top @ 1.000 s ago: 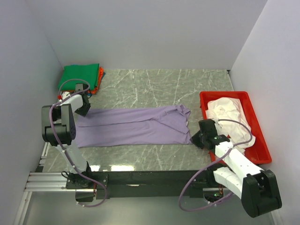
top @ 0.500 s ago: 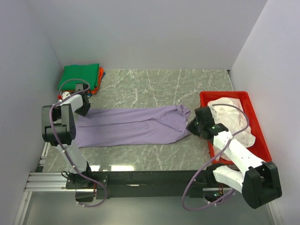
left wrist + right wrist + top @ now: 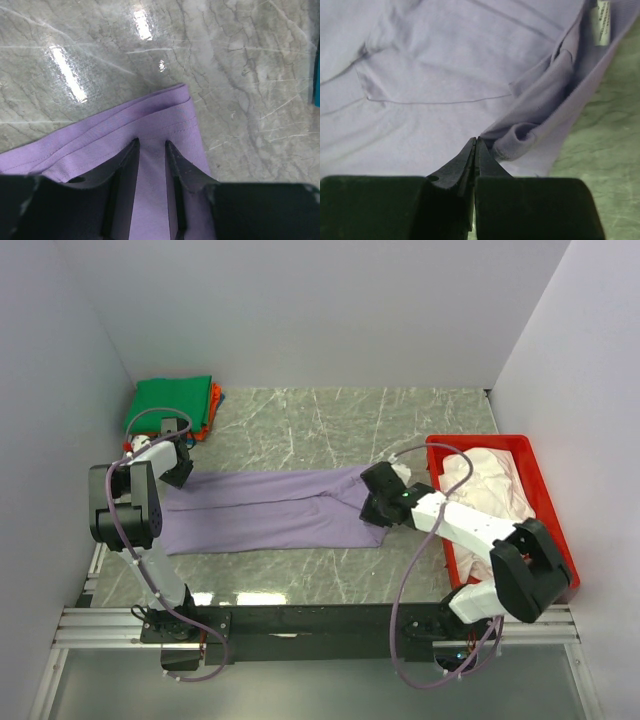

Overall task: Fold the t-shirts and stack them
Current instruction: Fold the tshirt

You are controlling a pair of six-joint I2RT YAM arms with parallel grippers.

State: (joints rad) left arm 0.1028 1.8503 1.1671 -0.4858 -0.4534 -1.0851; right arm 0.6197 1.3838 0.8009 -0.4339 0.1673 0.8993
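Lavender shirt (image 3: 265,510) lies lengthwise-folded across the counter's near middle, my left gripper (image 3: 151,146) slightly parted over its left hem, right gripper (image 3: 475,145) clenched on the collar end; green stack (image 3: 170,400) sits at the far-left corner, pale shirt (image 3: 490,480) waits in the red tray (image 3: 556,540) by the right edge, and the far side offers room.
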